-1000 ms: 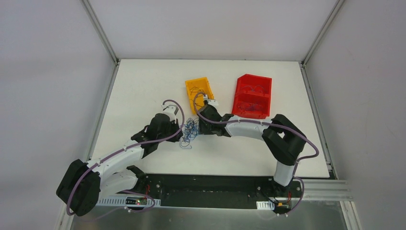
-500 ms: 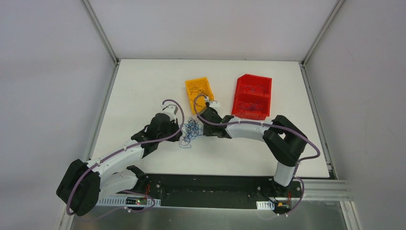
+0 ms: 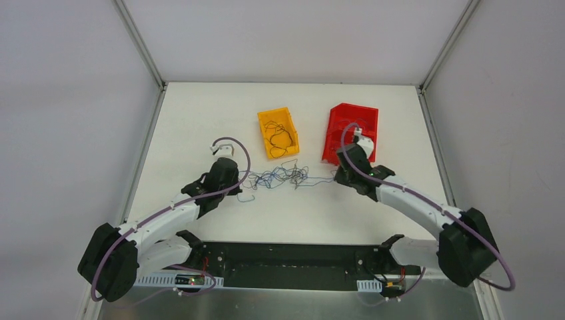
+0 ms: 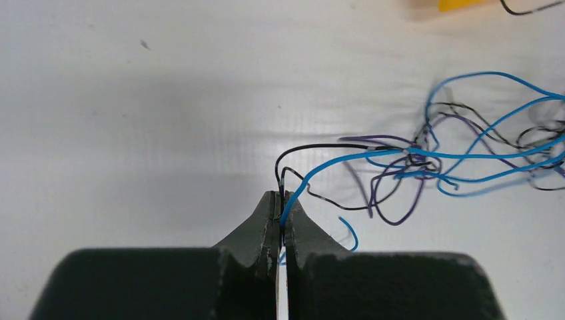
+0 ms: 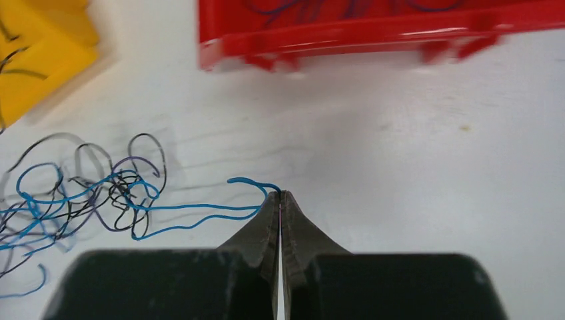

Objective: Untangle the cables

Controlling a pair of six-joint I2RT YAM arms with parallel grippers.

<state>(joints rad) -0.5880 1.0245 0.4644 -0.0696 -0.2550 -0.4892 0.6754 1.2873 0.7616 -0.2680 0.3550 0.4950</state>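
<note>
A small open-topped yellow plastic bin (image 3: pixel 274 116) sits on the white bench (image 3: pixel 193 120), at about twelve o'clock from the bench's middle. A larger red plastic bin (image 3: pixel 363 115) with a divider across it stands at two o'clock, near the yellow one but not touching. Plain grey walls (image 3: pixel 66 100) close in three sides.

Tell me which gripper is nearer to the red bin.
Right. The right gripper is just before the red bin's near left corner; the left gripper is far to its left, past the cables.
</note>
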